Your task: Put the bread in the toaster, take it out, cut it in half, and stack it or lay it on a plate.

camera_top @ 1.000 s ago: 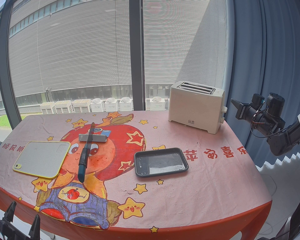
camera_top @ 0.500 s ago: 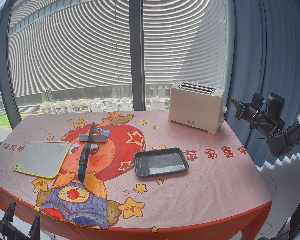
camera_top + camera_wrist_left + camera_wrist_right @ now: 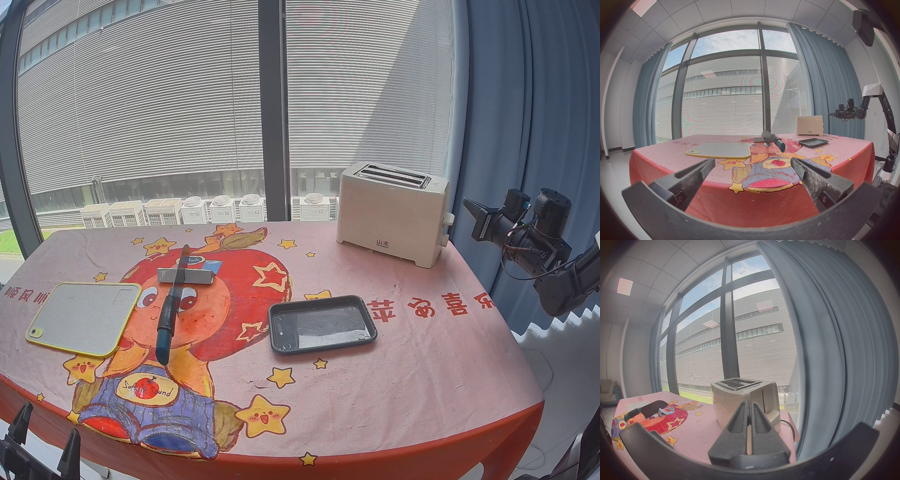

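Toaster (image 3: 394,212) upright at the counter's (image 3: 406,375) far right corner, right pincer (image 3: 470,207) pressed shut, holding nothing, just off the right edge beside it, left pincer (image 3: 752,162) spread wide, empty, below the near edge, black plate (image 3: 273,325) mid-counter.

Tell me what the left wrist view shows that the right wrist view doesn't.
Left wrist view adds the open left gripper up close and the black rectangular tray. Right wrist view adds the top slots of the cream two-slot toaster. Shared: that toaster, the dark-handled knife on its rest, the pink cartoon tablecloth, and the right gripper, shut, far off in the left wrist view.
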{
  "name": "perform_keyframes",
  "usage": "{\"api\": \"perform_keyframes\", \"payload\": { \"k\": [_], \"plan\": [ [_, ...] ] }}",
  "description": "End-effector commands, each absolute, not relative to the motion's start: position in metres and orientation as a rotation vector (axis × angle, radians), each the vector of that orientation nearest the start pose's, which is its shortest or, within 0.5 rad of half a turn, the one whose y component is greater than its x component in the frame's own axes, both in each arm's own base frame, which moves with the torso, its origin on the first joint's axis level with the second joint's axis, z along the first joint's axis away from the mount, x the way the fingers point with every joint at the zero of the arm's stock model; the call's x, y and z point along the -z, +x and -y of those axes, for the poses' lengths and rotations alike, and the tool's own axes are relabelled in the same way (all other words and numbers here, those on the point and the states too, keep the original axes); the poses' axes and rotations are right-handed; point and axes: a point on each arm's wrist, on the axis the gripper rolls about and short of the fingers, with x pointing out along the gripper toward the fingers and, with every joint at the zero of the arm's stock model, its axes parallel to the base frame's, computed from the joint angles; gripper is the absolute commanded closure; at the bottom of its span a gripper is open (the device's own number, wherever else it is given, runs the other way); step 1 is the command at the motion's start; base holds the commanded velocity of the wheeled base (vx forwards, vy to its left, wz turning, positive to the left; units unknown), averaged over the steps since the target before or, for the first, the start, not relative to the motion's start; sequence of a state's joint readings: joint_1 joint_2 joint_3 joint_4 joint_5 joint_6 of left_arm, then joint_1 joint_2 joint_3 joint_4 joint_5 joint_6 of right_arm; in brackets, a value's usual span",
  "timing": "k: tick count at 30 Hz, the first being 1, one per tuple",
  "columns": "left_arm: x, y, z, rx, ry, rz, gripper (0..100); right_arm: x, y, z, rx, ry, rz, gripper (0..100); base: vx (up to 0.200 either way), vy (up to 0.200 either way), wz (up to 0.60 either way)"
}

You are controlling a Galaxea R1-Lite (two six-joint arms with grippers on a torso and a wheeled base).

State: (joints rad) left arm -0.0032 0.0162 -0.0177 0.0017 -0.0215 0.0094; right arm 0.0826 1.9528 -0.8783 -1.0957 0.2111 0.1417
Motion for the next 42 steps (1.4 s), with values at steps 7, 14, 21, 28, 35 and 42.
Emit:
{"api": "perform_keyframes", "payload": {
  "k": [7,14,21,28,35,42],
  "plan": [
    [-0.0753,-0.0228,0.0004,0.025,0.009,-0.001,0,-0.1644,0.3594,-0.0346,-0.296,0.134,0.003,100,0.0,0.0,0.0],
    [-0.0753,-0.0228,0.0004,0.025,0.009,-0.001,0,-0.1628,0.3581,-0.035,-0.297,0.133,-0.003,100,0.0,0.0,0.0],
    [-0.0753,-0.0228,0.0004,0.025,0.009,-0.001,0,-0.163,0.3576,-0.035,-0.297,0.13,-0.003,100,0.0,0.0,0.0],
    [-0.0753,-0.0228,0.0004,0.025,0.009,-0.001,0,-0.159,0.3562,-0.0354,-0.297,0.123,-0.017,100,0.0,0.0,0.0],
    [-0.0753,-0.0228,0.0004,0.025,0.009,-0.001,0,-0.161,0.3564,-0.0335,-0.283,0.111,0.005,100,0.0,0.0,0.0],
    [-0.0753,-0.0228,0.0004,0.025,0.009,-0.001,0,-0.1612,0.3559,-0.0346,-0.285,0.112,0.005,100,0.0,0.0,0.0]
  ]
}}
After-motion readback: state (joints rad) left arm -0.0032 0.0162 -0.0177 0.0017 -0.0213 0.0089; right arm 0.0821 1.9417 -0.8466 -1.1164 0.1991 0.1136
